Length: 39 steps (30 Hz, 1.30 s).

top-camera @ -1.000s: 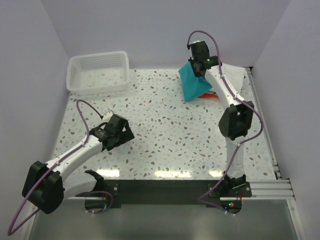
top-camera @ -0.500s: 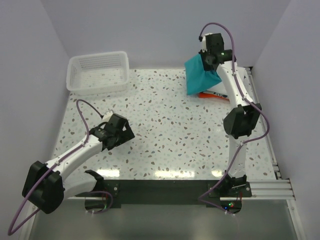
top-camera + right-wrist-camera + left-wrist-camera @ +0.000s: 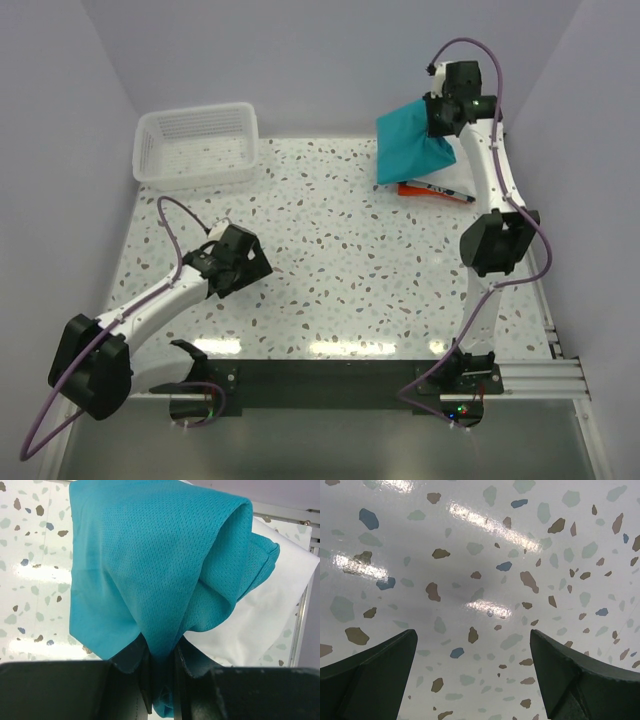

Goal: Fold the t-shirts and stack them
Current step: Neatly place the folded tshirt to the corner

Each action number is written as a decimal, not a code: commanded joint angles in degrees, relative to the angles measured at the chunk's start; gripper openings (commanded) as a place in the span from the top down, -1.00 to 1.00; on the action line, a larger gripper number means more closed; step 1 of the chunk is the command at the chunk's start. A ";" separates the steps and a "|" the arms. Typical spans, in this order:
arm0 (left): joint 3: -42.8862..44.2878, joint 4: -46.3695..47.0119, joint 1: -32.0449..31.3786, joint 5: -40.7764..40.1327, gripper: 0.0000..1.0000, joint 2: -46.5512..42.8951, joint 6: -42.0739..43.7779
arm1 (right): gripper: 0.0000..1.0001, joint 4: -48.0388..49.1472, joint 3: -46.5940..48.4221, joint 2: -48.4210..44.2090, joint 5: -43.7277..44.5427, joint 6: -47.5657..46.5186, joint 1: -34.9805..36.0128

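Note:
My right gripper [image 3: 440, 117] is shut on the teal t-shirt [image 3: 410, 146] and holds it bunched in the air over the back right of the table. In the right wrist view the teal cloth [image 3: 150, 565] hangs from between the shut fingers [image 3: 162, 680]. Under it are a white t-shirt [image 3: 270, 610] and an orange one [image 3: 412, 187], stacked. My left gripper [image 3: 243, 263] is open and empty, low over the speckled table at the left; its fingertips [image 3: 380, 665] frame bare tabletop.
A white slatted plastic basket [image 3: 197, 145] stands at the back left corner. A metal rail [image 3: 530, 250] runs along the table's right edge. Walls close the back and both sides.
My right gripper has carried the teal t-shirt up and to the right, toward the back right corner over the stacked shirts. The left arm has shifted only slightly.

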 commanded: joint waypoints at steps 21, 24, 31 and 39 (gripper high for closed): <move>3.62 3.04 0.25 0.99 -1.00 2.21 1.01 | 1.00 7.37 -2.52 -1.63 -4.79 5.92 -9.39; 3.97 2.95 0.25 0.99 -1.00 2.47 1.10 | 1.00 7.82 -3.31 -0.84 -5.14 6.29 -10.00; 4.41 2.95 0.25 1.08 -1.00 3.44 1.18 | 1.00 8.61 -4.98 0.92 -5.23 7.08 -11.67; 4.59 2.95 0.34 0.64 -1.00 3.97 1.27 | 0.98 8.52 -7.89 1.71 -6.19 8.93 -13.69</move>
